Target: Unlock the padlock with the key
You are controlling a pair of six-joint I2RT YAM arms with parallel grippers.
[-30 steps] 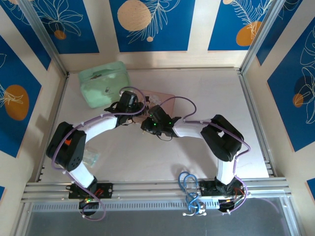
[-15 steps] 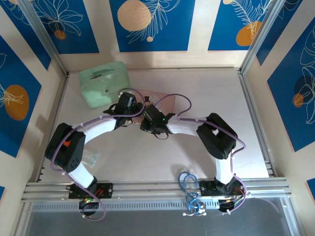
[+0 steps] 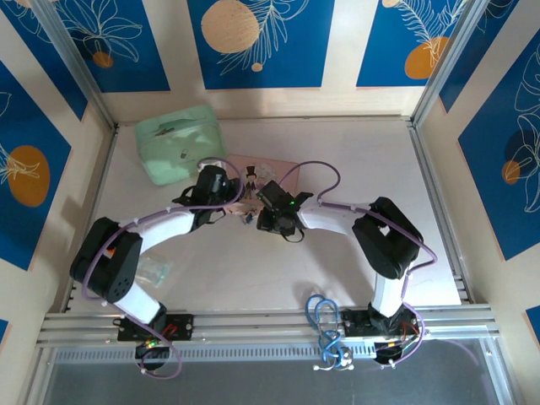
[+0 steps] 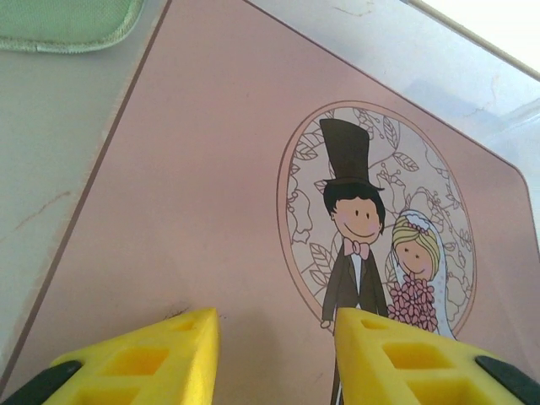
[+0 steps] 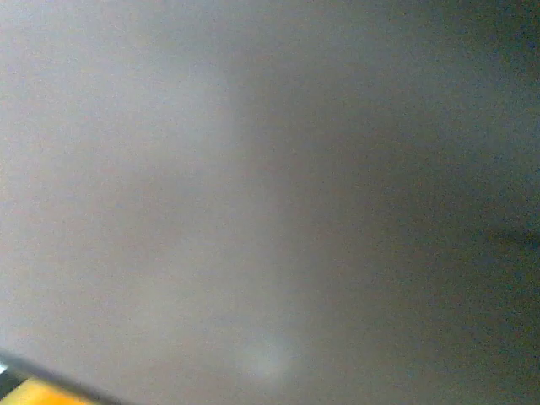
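The pink tin (image 4: 211,186), with a bride-and-groom picture on its lid, lies flat under my left gripper (image 4: 274,325). That gripper's yellow fingers (image 4: 169,346) stand apart with nothing between them. From above, the left gripper (image 3: 229,197) is at the tin's (image 3: 253,171) near-left edge and the right gripper (image 3: 270,211) is at its near edge, the two close together. A tiny bluish speck (image 3: 248,218) between them may be the padlock. The key is hidden. The right wrist view is a grey blur with a sliver of yellow finger (image 5: 34,395) at the bottom left.
A mint-green case (image 3: 179,143) stands at the back left, its corner (image 4: 67,21) just beyond the tin. A clear plastic piece (image 3: 156,270) lies by the left arm's base. Blue cable loops (image 3: 325,316) sit at the near rail.
The right gripper has shifted a little to the right, and more of the tin's lid shows. The right arm swung left and then back.
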